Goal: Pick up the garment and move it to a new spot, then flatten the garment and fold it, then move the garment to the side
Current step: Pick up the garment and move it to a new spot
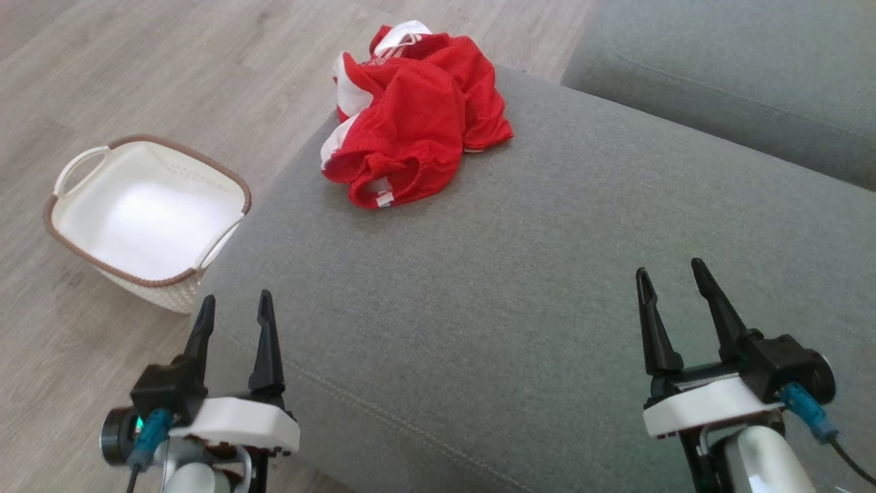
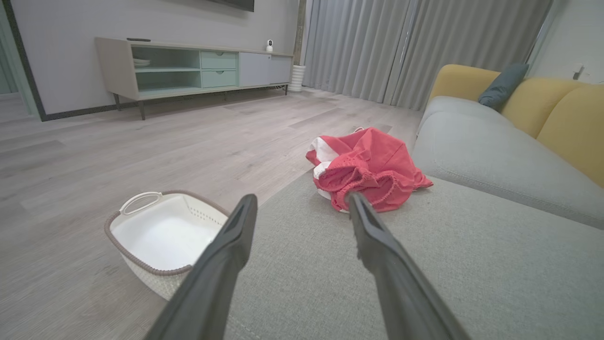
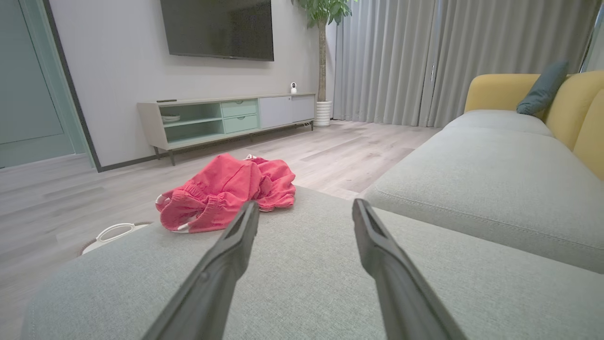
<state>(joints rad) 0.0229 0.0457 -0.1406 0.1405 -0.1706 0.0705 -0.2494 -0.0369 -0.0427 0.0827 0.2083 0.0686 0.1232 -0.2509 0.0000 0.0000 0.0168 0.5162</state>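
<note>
A crumpled red garment (image 1: 414, 113) with white trim lies bunched at the far left corner of a grey cushion (image 1: 547, 287). The same garment (image 2: 368, 167) shows ahead of my left fingers and, in the right wrist view, the garment (image 3: 226, 191) lies ahead and to the left. My left gripper (image 1: 235, 308) hovers open at the cushion's near left edge, nothing between its fingers. Over the cushion's near right part my right gripper (image 1: 671, 270) is open too and holds nothing. Both are well short of the garment.
A white basket (image 1: 147, 212) with a brown rim stands on the wooden floor left of the cushion, and it looks hollow inside. A second grey sofa seat (image 1: 739, 75) runs along the far right, with yellow backrests (image 2: 561, 113). A low TV cabinet (image 2: 193, 68) lines the far wall.
</note>
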